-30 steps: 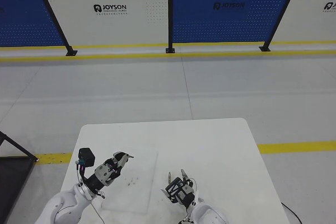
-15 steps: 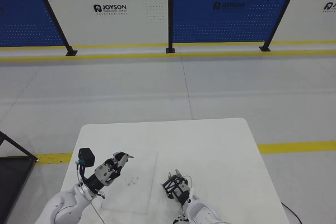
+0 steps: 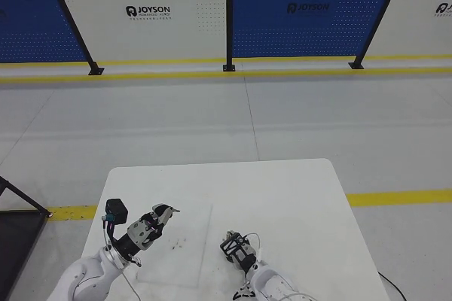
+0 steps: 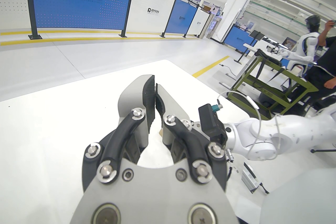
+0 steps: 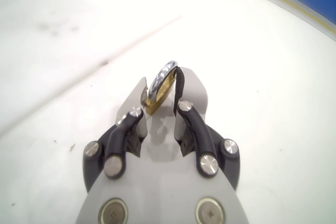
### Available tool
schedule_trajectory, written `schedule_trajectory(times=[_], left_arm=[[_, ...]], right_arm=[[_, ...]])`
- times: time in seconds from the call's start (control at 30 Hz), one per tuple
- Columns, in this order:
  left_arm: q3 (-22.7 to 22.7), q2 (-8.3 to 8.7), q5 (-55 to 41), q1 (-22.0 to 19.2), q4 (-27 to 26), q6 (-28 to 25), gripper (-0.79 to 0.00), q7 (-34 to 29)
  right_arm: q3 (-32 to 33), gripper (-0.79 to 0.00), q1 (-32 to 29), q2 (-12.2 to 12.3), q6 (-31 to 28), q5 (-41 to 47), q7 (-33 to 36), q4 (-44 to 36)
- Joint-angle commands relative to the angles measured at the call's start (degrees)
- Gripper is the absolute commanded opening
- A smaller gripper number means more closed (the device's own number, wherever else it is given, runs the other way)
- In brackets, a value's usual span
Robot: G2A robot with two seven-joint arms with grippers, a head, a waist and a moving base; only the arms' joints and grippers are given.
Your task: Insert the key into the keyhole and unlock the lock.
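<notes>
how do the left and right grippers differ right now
The right gripper is closing on the brass padlock, one finger against its body and the other against its shackle. The left gripper is shut, but I cannot tell if it holds anything. The right gripper tilts down at the table, while the left gripper points out level across it. Both have the same build.
</notes>
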Motion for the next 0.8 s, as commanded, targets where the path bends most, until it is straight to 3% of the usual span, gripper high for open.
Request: schedule_trajectory(times=[0.0, 0.03, 0.2, 0.37, 0.57, 0.77], left_arm=[[0.00, 0.00, 0.00, 0.00, 0.00, 0.00, -0.785, 0.00], [0.00, 0.00, 0.00, 0.00, 0.00, 0.00, -0.785, 0.00], [0.00, 0.00, 0.00, 0.00, 0.00, 0.00, -0.785, 0.00], [0.00, 0.00, 0.00, 0.00, 0.00, 0.00, -0.785, 0.00], [0.66, -0.08, -3.53, -0.30, -0.03, -0.65, -0.785, 0.76], [3.77, -0.25, -13.53, -1.40, 0.30, -4.18, -0.785, 0.69]], right_arm=[[0.01, -0.754, 0.21, -0.09, -0.07, 0.18, 0.17, 0.20], [0.02, -0.785, 0.30, -0.13, -0.09, 0.26, 0.19, 0.28], [0.18, -0.785, 0.08, -0.18, -0.07, 0.01, -0.89, -0.30], [3.29, -0.785, -2.06, 0.77, -2.06, 1.42, -6.66, -4.63], [11.46, -0.785, -5.22, 3.07, -17.21, 9.38, -20.38, -9.52], [14.82, -0.785, -5.36, 4.27, -35.76, 15.37, -32.97, -9.31]])
